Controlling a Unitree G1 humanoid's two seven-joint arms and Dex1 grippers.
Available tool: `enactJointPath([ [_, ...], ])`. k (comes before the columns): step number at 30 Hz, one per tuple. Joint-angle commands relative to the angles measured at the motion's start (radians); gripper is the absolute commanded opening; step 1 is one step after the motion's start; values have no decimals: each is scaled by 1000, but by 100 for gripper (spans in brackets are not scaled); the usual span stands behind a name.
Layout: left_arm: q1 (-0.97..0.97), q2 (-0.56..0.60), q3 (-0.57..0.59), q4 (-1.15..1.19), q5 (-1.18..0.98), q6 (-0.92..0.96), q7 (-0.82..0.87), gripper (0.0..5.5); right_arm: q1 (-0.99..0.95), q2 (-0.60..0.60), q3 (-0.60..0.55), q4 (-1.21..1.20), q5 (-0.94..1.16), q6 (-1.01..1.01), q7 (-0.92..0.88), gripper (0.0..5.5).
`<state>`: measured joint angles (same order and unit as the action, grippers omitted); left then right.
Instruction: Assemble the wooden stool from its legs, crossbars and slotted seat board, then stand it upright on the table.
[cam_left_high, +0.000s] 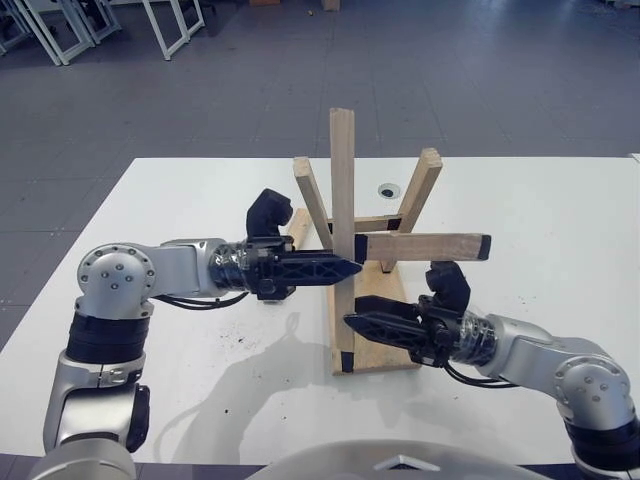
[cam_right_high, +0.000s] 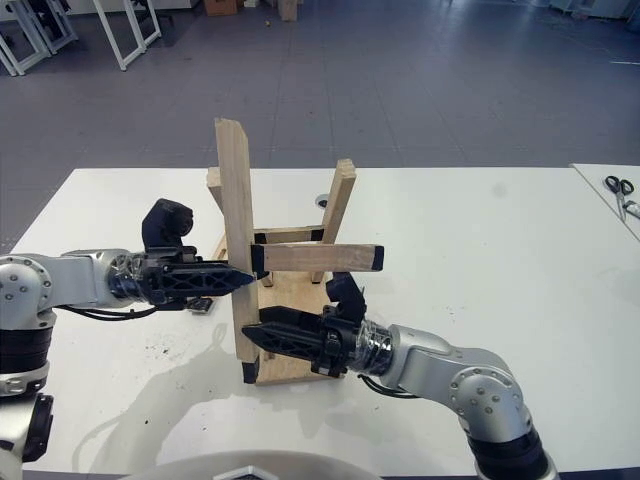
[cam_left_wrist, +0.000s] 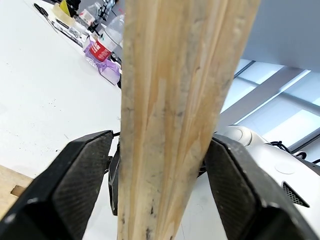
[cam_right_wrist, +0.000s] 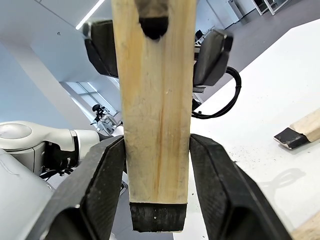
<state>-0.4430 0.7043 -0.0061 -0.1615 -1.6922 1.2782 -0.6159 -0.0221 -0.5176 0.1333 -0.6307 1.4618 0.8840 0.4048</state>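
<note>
The slotted seat board (cam_left_high: 385, 348) lies flat on the white table (cam_left_high: 550, 220). Two wooden legs (cam_left_high: 312, 198) (cam_left_high: 421, 192) lean up out of it, and a black-tipped crossbar (cam_left_high: 430, 246) juts out to the right. A third leg (cam_left_high: 343, 180) is held in the air above the board, black cap down. My left gripper (cam_left_high: 347, 268) is shut on this leg at mid-height. My right gripper (cam_left_high: 352, 321) is shut on it lower down. In the left wrist view the leg (cam_left_wrist: 175, 120) sits between both fingers (cam_left_wrist: 75, 185). In the right wrist view the leg (cam_right_wrist: 155, 110) sits between the pads (cam_right_wrist: 95, 195).
A round cable hole (cam_left_high: 388, 190) lies in the table behind the stool. Scissors (cam_right_high: 620, 185) rest on a neighbouring table at the far right. Dark specks dot the table near my left arm. Metal frames (cam_left_high: 170, 25) stand on the floor beyond.
</note>
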Motion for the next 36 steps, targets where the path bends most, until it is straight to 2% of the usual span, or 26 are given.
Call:
enactJointPath([
  [1,-35,7,-23,2,50,42,-35,289,7,-12,7,-14,-29,4,18,200],
  [6,-37,50,-22,-5,135,82,-131,223,13,-13,15,-18,-46,7,27,200],
  [15,64,54,75,-6,195,48,-143,210,12,-28,2,-8,-50,7,35,200],
  [21,147,70,159,-29,158,39,-125,208,-21,-53,-94,49,-15,-13,25,200],
  [23,154,54,172,-29,149,24,-101,205,-42,-46,-119,63,77,-14,10,260],
  [27,183,36,209,-26,191,-29,-76,205,-61,-75,-169,111,67,-13,-16,324],
  [30,231,38,268,-68,296,-145,-110,205,-54,-127,-229,174,-58,-37,-11,378],
  [32,281,12,290,-162,350,-235,-157,205,-29,-144,-236,225,-164,-53,-14,380],
  [34,345,-12,271,-257,489,-384,-218,205,-7,-142,-233,255,-239,-62,-9,380],
  [36,430,-21,189,-327,687,-592,-365,205,9,-120,-230,282,-306,-76,-11,380],
])
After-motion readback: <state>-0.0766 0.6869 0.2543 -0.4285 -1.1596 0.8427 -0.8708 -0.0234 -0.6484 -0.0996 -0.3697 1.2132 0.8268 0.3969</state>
